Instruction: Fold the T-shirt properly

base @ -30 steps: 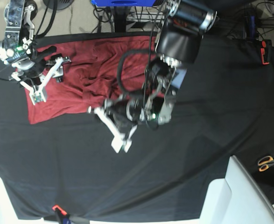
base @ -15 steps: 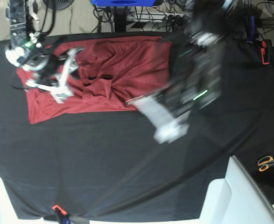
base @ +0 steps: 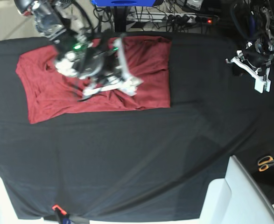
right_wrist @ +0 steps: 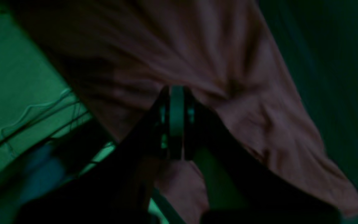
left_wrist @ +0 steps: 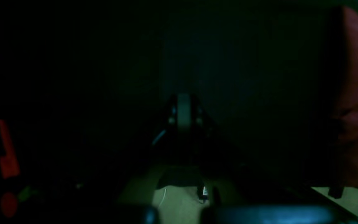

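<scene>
Right hand (base: 133, 87) closed, well above T-shirt (base: 146, 70); left hand (base: 263, 84) closed.

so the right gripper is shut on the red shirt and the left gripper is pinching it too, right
No. The right gripper is shut on nothing, above the T-shirt, and the base view shows the left gripper shut on nothing, over the black cloth well away from the shirt.

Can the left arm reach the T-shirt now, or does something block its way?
Probably yes, though not at once. The left gripper, shut, hangs far off near the table's edge, away from the T-shirt. Only bare black cloth lies between them. The right gripper, shut, already sits over the shirt's middle.
</scene>
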Controlling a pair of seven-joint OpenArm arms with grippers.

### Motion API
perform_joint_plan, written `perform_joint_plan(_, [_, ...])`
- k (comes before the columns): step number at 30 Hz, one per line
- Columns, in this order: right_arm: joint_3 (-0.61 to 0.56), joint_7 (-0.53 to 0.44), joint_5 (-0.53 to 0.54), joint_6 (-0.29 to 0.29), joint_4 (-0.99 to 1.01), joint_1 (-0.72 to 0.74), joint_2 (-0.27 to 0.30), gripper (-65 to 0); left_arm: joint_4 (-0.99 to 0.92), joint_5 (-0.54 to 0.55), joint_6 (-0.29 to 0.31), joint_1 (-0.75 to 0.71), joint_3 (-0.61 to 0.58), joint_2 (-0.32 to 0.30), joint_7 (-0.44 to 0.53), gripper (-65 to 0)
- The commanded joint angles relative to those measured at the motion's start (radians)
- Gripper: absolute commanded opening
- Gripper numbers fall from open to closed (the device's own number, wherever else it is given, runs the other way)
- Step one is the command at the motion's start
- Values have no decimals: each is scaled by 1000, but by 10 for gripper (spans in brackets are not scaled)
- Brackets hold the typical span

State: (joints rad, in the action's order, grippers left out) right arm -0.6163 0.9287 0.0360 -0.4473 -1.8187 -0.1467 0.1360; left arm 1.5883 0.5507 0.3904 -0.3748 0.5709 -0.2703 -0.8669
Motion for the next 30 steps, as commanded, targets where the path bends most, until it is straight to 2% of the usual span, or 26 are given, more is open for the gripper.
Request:
perform_joint_plan(1, [0, -10, 3, 2, 17, 17, -12, -644, 17, 7, 0, -13, 11, -14, 16, -650])
perform_joint_plan(4, [5, -43, 2, 2, 122, 46, -57, -644, 19, 9, 0, -14, 8, -5, 16, -650])
perform_joint_plan(10, [9, -122, 3, 2, 270, 91, -59, -644, 17, 6, 0, -14, 7, 15, 16, -650])
perform_joint_plan(14, [106, -125, 5, -3, 311, 95, -60, -644, 17, 6, 0, -14, 7, 15, 16, -650])
perform_joint_plan(19, [177, -125, 3, -5, 314, 115, -39, -644, 16, 6, 0, -14, 8, 15, 16, -650])
perform_joint_plan(26, [186, -127, 5, -5, 371, 170, 1, -644, 14, 6, 0, -14, 4, 16, 16, -650])
perform_joint_plan(30, [186, -179, 5, -5, 451, 210, 7, -644, 14, 6, 0, -14, 5, 16, 16, -650])
